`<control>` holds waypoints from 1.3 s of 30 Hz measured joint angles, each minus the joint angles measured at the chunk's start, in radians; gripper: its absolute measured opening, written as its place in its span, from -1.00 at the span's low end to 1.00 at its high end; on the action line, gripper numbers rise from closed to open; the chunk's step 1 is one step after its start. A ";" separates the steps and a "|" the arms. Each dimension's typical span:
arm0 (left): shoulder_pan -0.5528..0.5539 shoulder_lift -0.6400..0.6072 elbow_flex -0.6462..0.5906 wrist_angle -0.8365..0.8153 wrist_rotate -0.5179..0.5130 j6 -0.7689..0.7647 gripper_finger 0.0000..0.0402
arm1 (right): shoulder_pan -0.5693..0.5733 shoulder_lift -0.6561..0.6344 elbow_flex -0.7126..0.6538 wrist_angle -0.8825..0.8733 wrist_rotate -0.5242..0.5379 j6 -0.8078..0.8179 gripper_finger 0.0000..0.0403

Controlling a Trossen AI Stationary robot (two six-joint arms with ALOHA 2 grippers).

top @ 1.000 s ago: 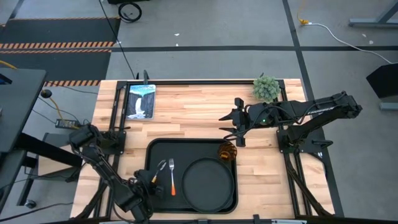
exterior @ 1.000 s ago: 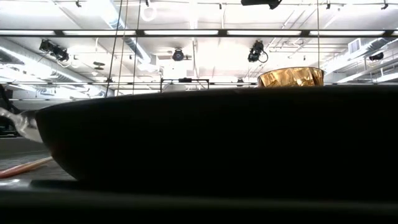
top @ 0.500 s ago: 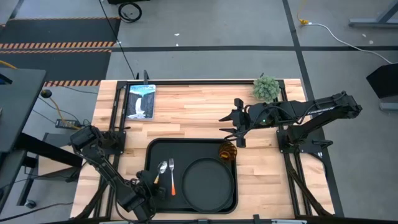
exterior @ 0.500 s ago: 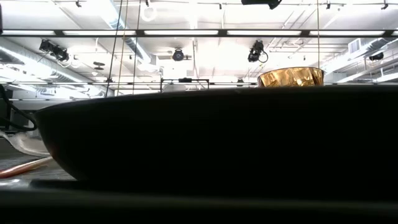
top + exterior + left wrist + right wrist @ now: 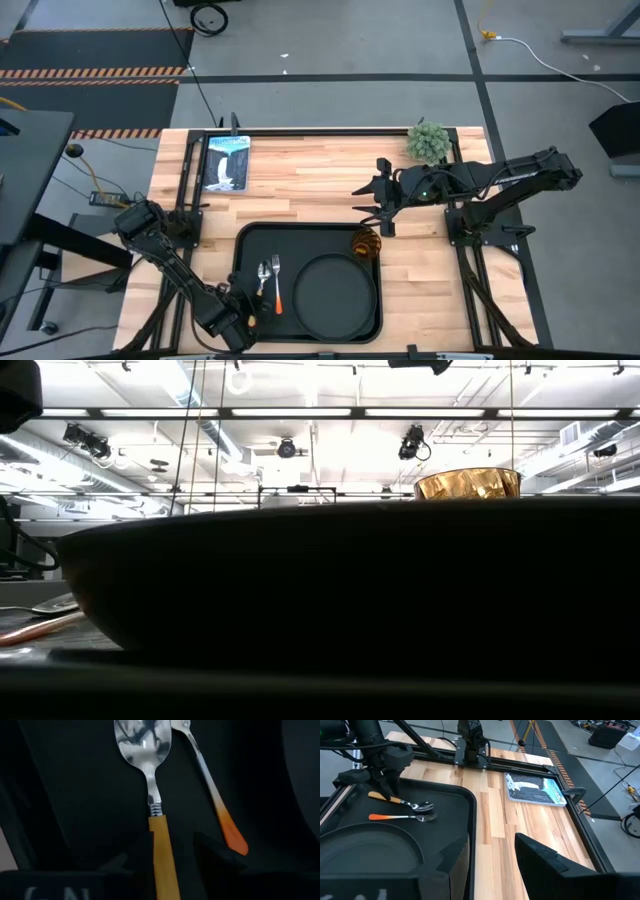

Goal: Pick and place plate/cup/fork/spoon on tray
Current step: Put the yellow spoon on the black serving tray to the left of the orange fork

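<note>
Spoon: tan-handled utensil with oval silver bowl (image 5: 263,272) now lies flat on the large matte black rectangular tray (image 5: 250,240), just beside the orange-handled fork (image 5: 276,283); half a second ago it was tilted
Left gripper (image 5: 240,305): at the tray's near left corner, fingers parted either side of the spoon handle, drawn back since the earlier frame
Right gripper (image 5: 372,200): unmoved, fingers apart, beyond the tray
Round black plate (image 5: 335,290), amber glass tumbler (image 5: 364,243): on the tray
</note>
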 joint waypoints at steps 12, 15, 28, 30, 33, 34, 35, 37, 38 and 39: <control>0.000 0.009 0.000 -0.011 0.104 0.110 -0.36 | 0.000 0.000 0.000 0.000 -0.004 0.000 -0.18; -0.001 0.012 0.000 0.000 0.102 0.110 -0.36 | 0.000 0.000 0.000 0.001 -0.007 0.000 -0.18; 0.033 0.050 0.001 0.057 0.083 0.146 -0.36 | 0.000 0.000 0.000 0.001 -0.007 -0.005 -0.18; 0.042 0.052 0.001 0.064 0.079 0.152 -0.36 | 0.000 0.000 0.000 0.001 -0.007 -0.005 -0.18; 0.049 0.052 0.001 0.081 0.050 0.152 -0.36 | 0.000 0.000 0.000 0.001 -0.007 -0.005 -0.18; 0.051 0.053 0.001 0.084 0.043 0.152 -0.36 | 0.000 0.000 0.000 0.001 -0.007 -0.005 -0.18; 0.051 0.053 0.001 0.086 0.039 0.152 -0.36 | 0.000 0.000 0.000 0.001 -0.007 -0.004 -0.18; 0.053 0.053 0.001 0.089 0.039 0.152 -0.36 | 0.000 0.000 0.000 0.001 -0.007 -0.004 -0.18; 0.053 0.053 0.001 0.089 0.038 0.152 -0.36 | 0.000 0.000 0.000 0.001 -0.007 -0.004 -0.18; 0.053 0.053 0.001 0.089 0.036 0.151 -0.36 | 0.000 0.000 0.000 0.001 -0.007 -0.004 -0.18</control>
